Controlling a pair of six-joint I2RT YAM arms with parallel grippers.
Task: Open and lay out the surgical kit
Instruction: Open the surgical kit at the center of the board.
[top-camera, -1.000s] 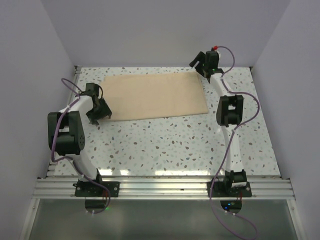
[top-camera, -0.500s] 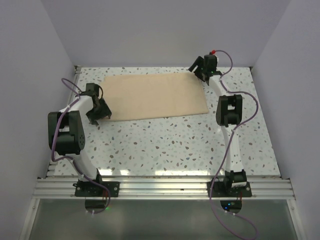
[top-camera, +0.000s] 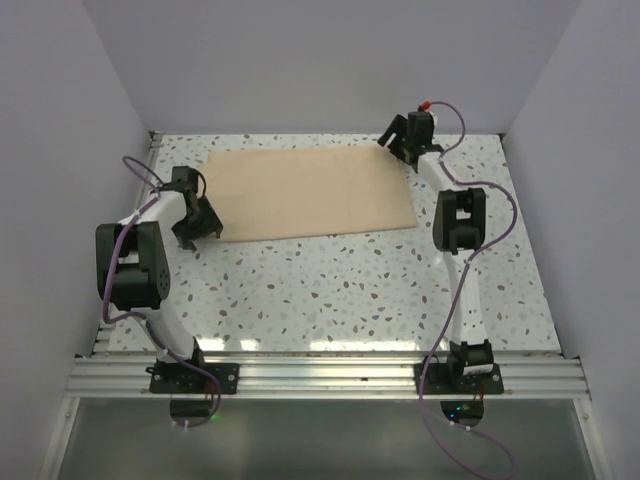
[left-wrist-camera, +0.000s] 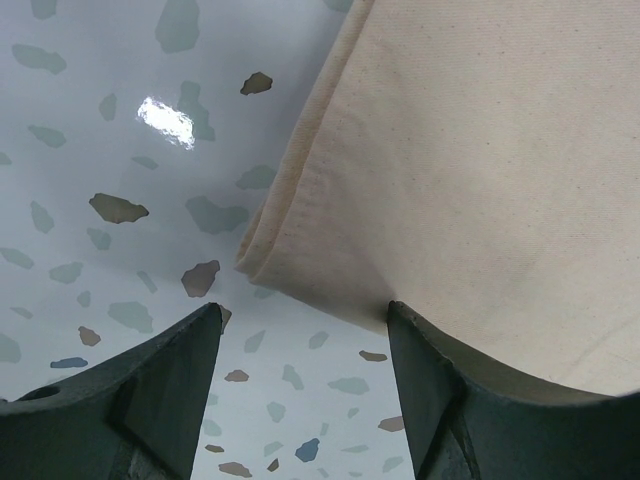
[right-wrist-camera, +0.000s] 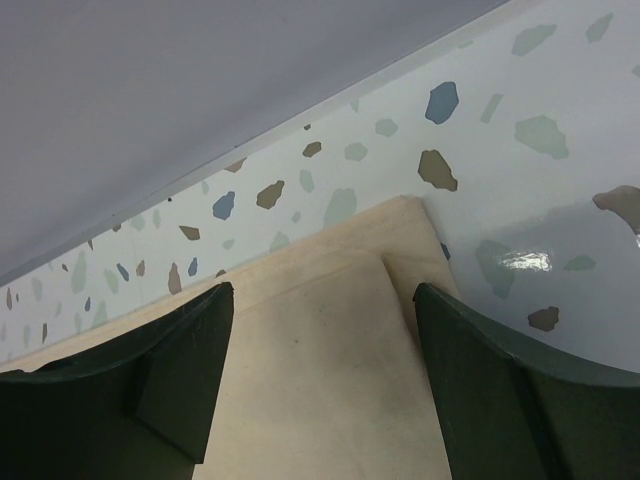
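The beige cloth wrap (top-camera: 310, 193) lies folded flat at the back of the speckled table. No steel tray or instruments show. My left gripper (top-camera: 197, 226) is open and empty just over the wrap's near left corner (left-wrist-camera: 262, 262), which lies a little beyond the gap between its fingers. My right gripper (top-camera: 395, 135) is open and empty over the far right corner, where a top layer of cloth (right-wrist-camera: 330, 370) lies on a lower one between its fingers.
The back wall (right-wrist-camera: 200, 90) rises right behind the wrap's far edge. Side walls close in the table (top-camera: 340, 290) on the left and right. An aluminium rail (top-camera: 320, 375) runs along the near edge by the arm bases.
My right gripper has come down slightly at the wrap's far right corner. The left arm and the cloth have not moved.
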